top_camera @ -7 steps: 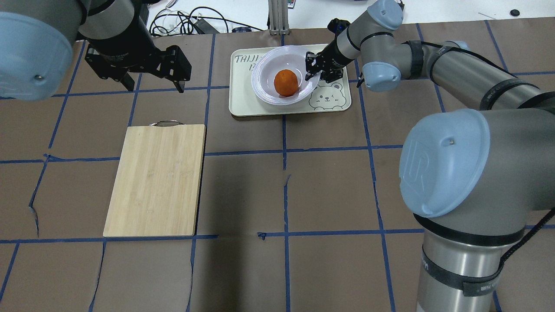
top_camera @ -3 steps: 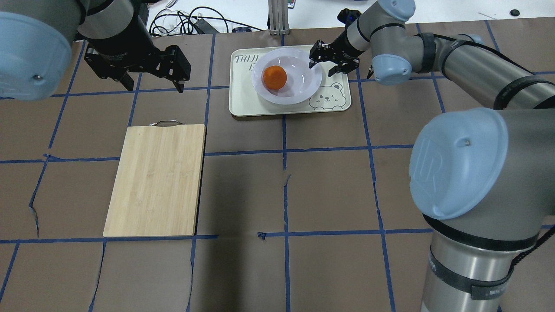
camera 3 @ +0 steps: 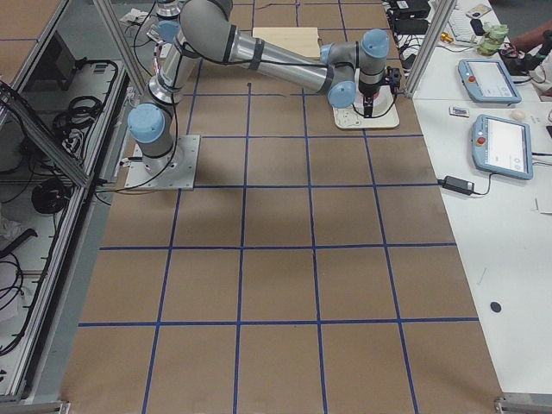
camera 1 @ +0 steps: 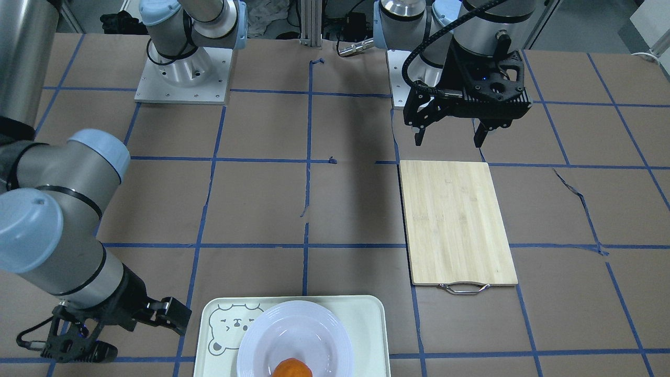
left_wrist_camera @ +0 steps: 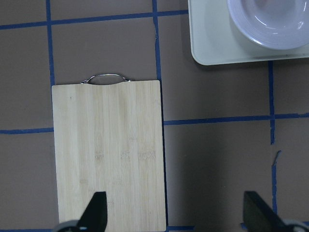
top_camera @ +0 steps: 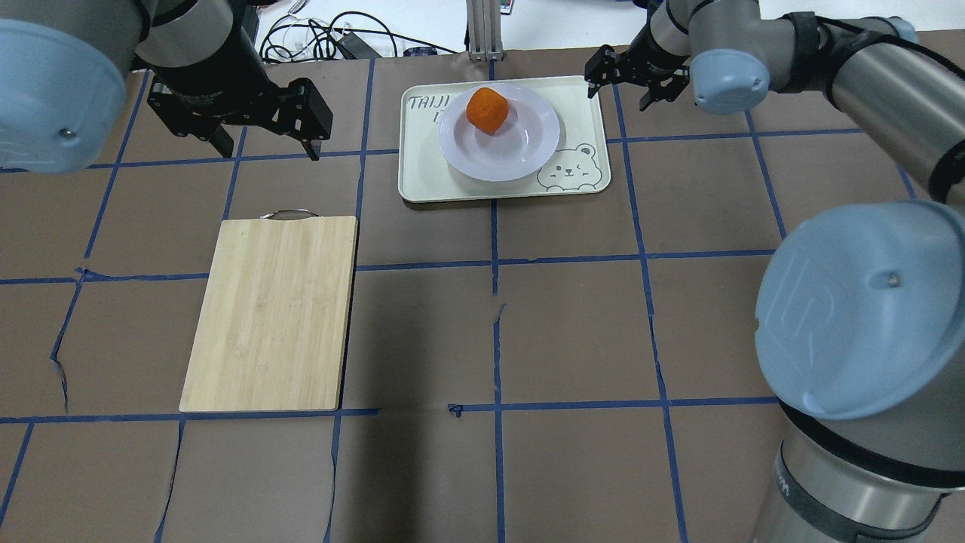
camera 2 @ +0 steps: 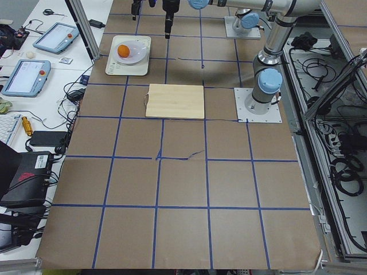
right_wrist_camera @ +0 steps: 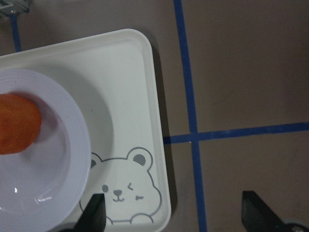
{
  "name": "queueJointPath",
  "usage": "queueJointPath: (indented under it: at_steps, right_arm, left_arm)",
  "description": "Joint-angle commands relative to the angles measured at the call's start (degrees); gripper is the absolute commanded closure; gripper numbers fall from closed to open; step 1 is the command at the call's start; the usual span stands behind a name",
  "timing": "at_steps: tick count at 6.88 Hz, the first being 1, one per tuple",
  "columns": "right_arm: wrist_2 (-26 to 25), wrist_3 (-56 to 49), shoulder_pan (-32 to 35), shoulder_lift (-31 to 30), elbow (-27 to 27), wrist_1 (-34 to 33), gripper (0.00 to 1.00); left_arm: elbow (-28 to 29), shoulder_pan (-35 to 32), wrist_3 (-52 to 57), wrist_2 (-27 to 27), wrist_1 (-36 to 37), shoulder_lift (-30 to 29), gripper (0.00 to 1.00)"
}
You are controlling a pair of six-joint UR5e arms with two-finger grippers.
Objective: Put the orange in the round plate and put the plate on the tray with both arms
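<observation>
The orange (top_camera: pixel 487 110) lies in the round plate (top_camera: pixel 520 147), against its far side. The plate rests flat on the tray (top_camera: pixel 422 181), beside the bear face. My right gripper (top_camera: pixel 618 98) hovers open and empty past the tray's far right corner, clear of the plate. In the right wrist view the orange (right_wrist_camera: pixel 17 123), plate (right_wrist_camera: pixel 63 164) and tray (right_wrist_camera: pixel 130 96) sit left of the open fingers. My left gripper (top_camera: pixel 268 151) hangs open and empty to the tray's left, above the table beyond the cutting board.
A bamboo cutting board (top_camera: pixel 275 313) with a metal handle (top_camera: pixel 289 214) lies left of centre. Cables (top_camera: pixel 324 38) and a post (top_camera: pixel 482 30) stand at the far table edge. Brown paper with blue tape lines covers the table (top_camera: pixel 573 332).
My right gripper let go of the plate's rim and drew back to the right, off the tray. The plate settled flat and the orange rolled to its far side. The left arm stayed put.
</observation>
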Motion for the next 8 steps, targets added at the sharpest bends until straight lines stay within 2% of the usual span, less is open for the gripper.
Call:
queueJointPath:
  at_steps: [1, 2, 4, 5, 8]
  right_arm:
    - [-9.5, -2.0, 3.1, -12.9, 0.2, 15.9, 0.0]
    - [-11.2, -1.9, 6.1, -18.1, 1.0, 22.3, 0.0]
    - [-10.5, -4.1, 7.6, -25.5, 6.3, 24.0, 0.0]
    - [-10.2, -8.8, 7.1, -26.3, 6.4, 23.4, 0.0]
    - [-9.3, -7.8, 6.7, -27.2, 7.1, 22.1, 0.0]
  left_arm:
    - [0.0, 0.0, 0.0, 0.0, 0.0, 0.0, 0.0]
    - [0.0, 0.0, 0.0, 0.0, 0.0, 0.0, 0.0]
    - [0.0, 0.0, 0.0, 0.0, 0.0, 0.0, 0.0]
    - [0.0, 0.0, 0.0, 0.0, 0.0, 0.0, 0.0]
    - [0.0, 0.0, 0.0, 0.0, 0.0, 0.0, 0.0]
